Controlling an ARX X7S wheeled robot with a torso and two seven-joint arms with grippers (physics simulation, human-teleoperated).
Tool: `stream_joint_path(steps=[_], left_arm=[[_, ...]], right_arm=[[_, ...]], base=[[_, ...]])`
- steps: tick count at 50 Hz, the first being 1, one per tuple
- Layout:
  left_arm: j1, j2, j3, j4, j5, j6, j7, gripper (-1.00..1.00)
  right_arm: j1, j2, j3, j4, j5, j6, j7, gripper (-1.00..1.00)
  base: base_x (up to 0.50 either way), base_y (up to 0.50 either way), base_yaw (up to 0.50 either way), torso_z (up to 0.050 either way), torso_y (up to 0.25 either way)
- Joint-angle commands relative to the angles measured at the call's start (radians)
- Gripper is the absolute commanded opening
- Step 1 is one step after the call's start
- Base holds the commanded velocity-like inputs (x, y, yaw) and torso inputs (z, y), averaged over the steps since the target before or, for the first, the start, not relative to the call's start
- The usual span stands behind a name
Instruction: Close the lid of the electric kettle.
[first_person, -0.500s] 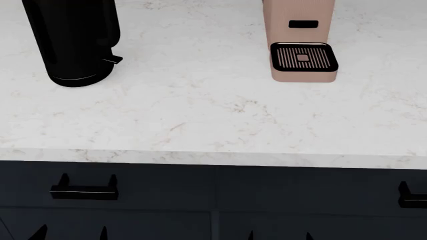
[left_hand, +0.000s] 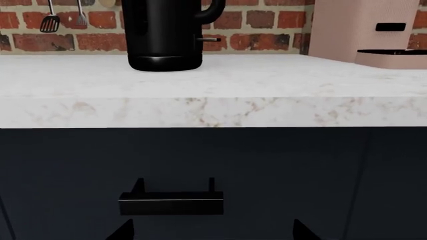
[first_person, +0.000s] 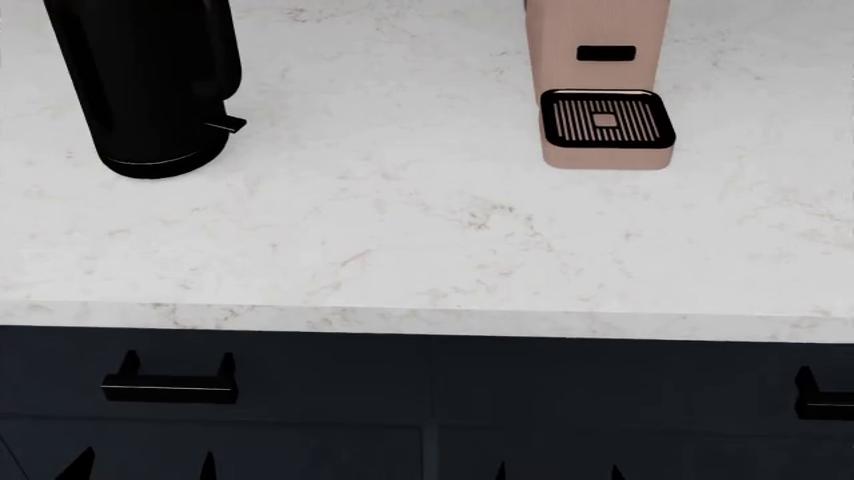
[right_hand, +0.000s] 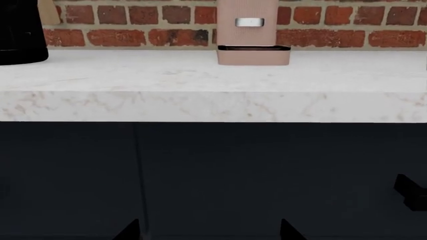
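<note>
Glossy blk electric kettle (first_person: 150, 85), veined marble countertop (first_person: 400, 230), matt pink coffee machine (first_person: 601, 90)

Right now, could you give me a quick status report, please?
Both grippers low, below counter edge, holding nothing. Electric kettle upright, far left; lid out of frame. Coffee machine well clear.

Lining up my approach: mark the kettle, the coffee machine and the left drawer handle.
electric kettle (first_person: 147, 80), head view, on its black body.
coffee machine (first_person: 598, 25), head view, on its pink front.
drawer handle (left_hand: 171, 202), left wrist view, on its bar.
</note>
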Motion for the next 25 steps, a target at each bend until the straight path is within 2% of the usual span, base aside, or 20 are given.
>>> stream_joint_path(steps=[1,8,12,25], left_arm=[[0.003,-0.021,0.022,0.015,-0.022,0.008,-0.018,1.0],[0.005,-0.033,0.027,0.018,-0.041,0.012,-0.022,1.0],[0.012,-0.04,0.026,0.085,-0.059,-0.039,-0.031,1.0],[0.027,-0.104,0.024,0.413,-0.085,-0.282,-0.062,1.0]], right_arm=[[0.004,0.02,-0.027,-0.002,0.015,0.004,0.023,1.0],[0.004,0.029,-0.039,-0.004,0.02,0.006,0.033,1.0],[-0.002,0.041,-0.041,-0.049,0.021,0.039,0.043,1.0],[0.006,0.099,-0.046,-0.36,0.044,0.36,0.056,1.0]], base=[[0.0,0.0,0.0,0.05,0.004],[0.0,0.0,0.0,0.05,0.005],[0.0,0.0,0.0,0.05,0.004],[0.0,0.0,0.0,0.05,0.005]])
